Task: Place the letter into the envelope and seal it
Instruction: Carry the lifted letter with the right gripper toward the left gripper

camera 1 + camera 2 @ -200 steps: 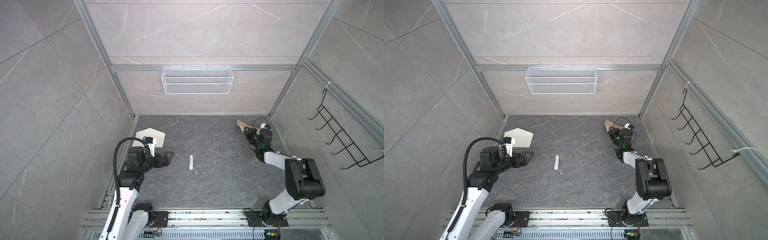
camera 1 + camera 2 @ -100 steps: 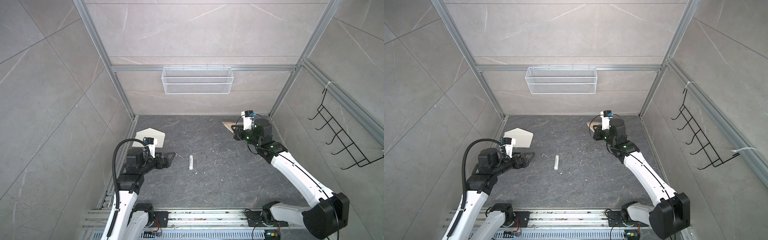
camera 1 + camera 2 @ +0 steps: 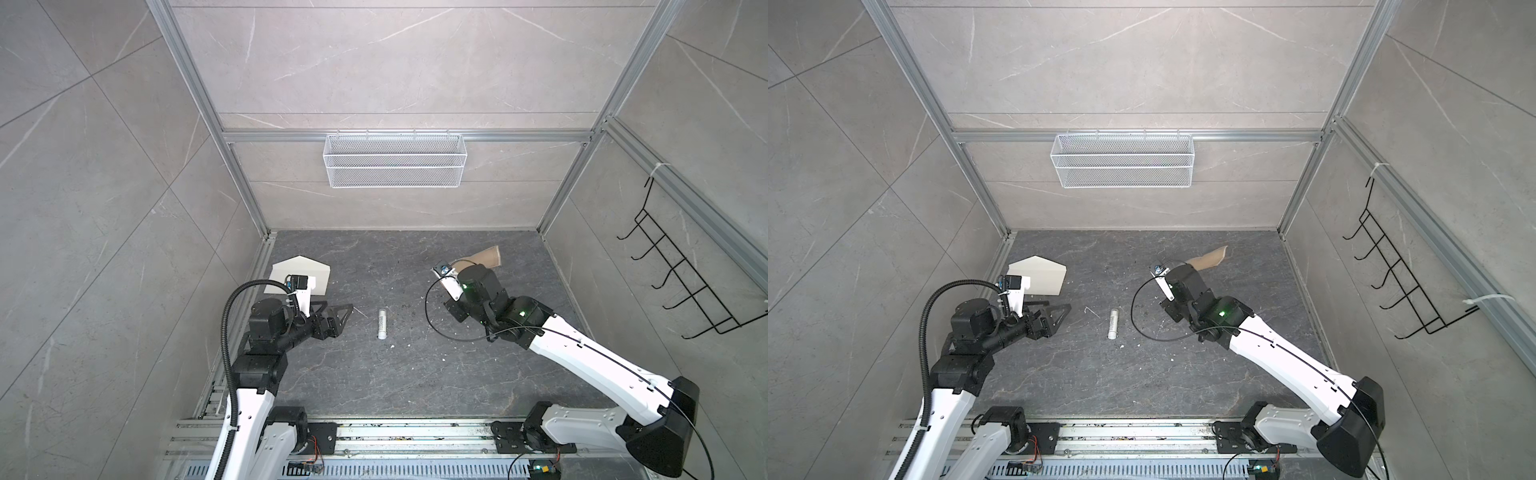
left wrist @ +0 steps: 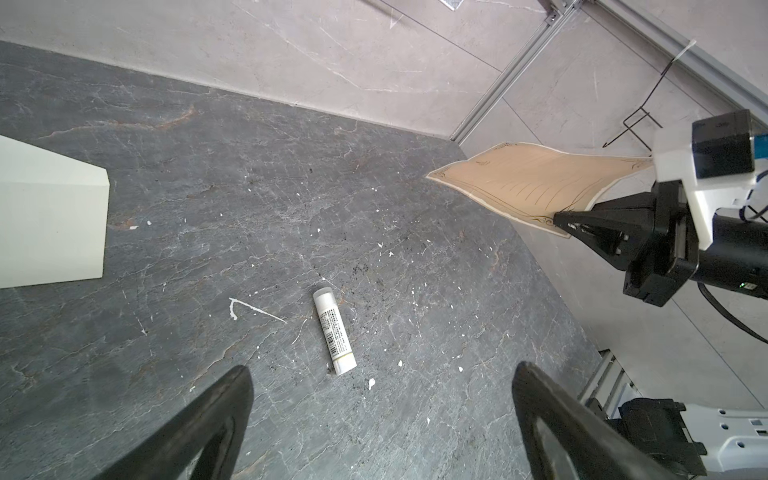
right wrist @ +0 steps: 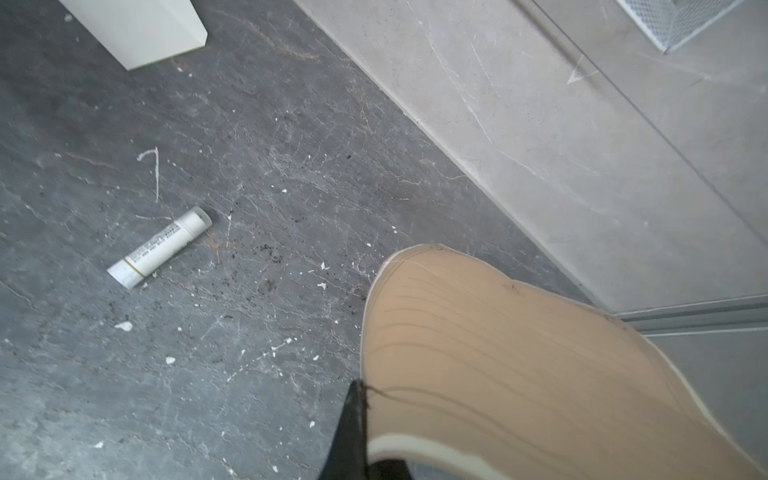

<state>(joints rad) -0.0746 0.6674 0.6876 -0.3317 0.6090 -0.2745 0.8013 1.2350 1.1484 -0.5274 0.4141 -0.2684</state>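
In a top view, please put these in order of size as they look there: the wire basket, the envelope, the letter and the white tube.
Largest to smallest:
1. wire basket
2. envelope, partly hidden
3. letter, partly hidden
4. white tube

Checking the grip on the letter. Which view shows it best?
Left wrist view: most of the letter shows, pinched at one corner by the shut right gripper. The right wrist view shows only its lined face up close; both top views, just a tan end behind the arm.
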